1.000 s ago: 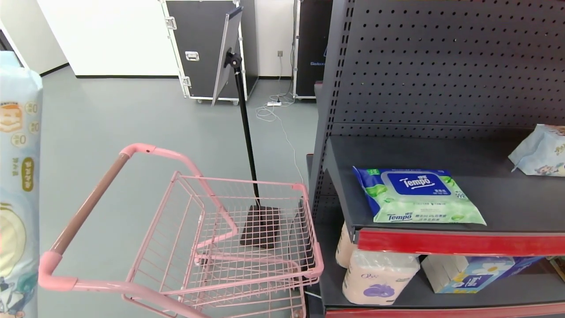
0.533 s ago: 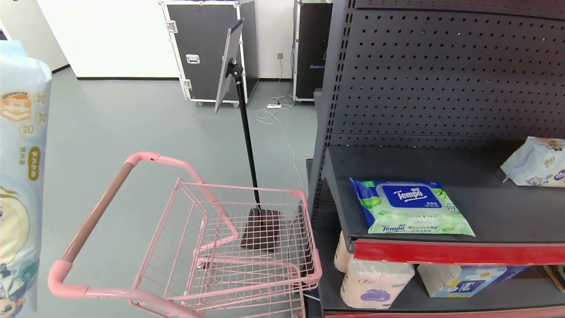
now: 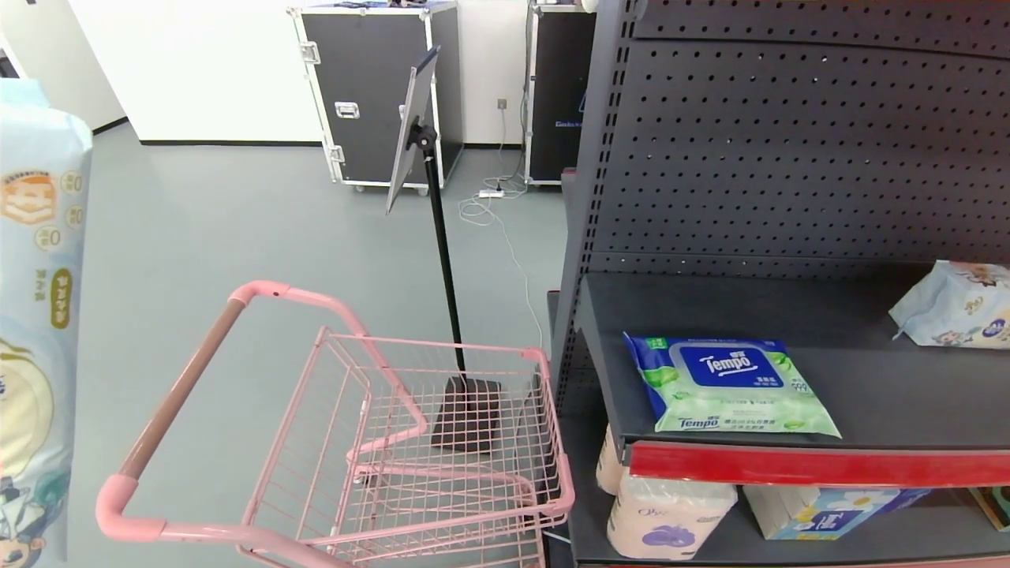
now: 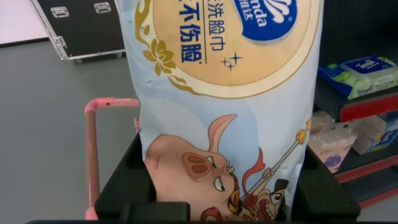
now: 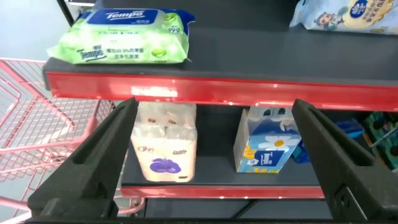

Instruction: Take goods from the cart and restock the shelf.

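Left gripper [image 4: 224, 186] clamps the tall tissue pack [image 4: 230, 81], left of the pink cart [image 3: 410, 442]. Right gripper [image 5: 214, 158] fingers are spread, facing the shelf [image 3: 907, 386].

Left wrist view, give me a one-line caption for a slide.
Left gripper clamps a tall cartoon-printed tissue pack between its fingers, pink cart and shelf behind.

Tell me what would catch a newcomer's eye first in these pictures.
The pink wire shopping cart stands left of the dark grey metal shelf. A tall pale-blue cartoon-printed soft pack is clamped in the left gripper, left of the cart. A green-and-blue flat wipes pack lies near the shelf's front edge.
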Controlling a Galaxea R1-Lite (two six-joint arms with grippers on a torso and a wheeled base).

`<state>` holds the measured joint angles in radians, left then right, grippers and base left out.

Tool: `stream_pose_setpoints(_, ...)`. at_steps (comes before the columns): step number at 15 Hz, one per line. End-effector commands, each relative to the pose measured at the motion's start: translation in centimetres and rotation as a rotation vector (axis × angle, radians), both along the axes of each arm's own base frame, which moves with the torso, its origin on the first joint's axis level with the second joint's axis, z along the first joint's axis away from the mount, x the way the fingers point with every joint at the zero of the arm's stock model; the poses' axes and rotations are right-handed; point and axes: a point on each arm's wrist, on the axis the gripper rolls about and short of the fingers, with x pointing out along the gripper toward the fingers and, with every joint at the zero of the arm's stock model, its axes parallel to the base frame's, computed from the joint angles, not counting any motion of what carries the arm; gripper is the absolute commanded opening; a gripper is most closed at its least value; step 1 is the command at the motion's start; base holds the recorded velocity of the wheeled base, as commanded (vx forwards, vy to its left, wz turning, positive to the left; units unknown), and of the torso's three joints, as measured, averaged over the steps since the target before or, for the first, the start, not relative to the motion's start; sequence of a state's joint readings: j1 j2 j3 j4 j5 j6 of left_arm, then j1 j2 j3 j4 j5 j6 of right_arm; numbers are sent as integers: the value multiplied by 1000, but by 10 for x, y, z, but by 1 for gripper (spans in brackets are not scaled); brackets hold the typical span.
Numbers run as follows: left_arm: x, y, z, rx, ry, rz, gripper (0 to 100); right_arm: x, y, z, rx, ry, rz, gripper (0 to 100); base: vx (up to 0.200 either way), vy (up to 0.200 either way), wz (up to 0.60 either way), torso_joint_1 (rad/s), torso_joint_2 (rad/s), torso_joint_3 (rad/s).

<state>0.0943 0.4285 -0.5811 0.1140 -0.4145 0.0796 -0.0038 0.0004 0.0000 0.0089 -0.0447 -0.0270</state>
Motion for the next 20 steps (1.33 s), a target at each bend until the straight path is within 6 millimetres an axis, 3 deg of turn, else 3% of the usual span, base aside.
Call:
stream_pose_setpoints(1,0,0,0,0,2,0,0,0,0,0,-1,0,1,100,0,-200,0,2,-2,2)
stream_pose_setpoints(20,-3,0,0,26,-22,-7,0,0,0,0,-1,0,10,100,0,-200,0,5,3,1)
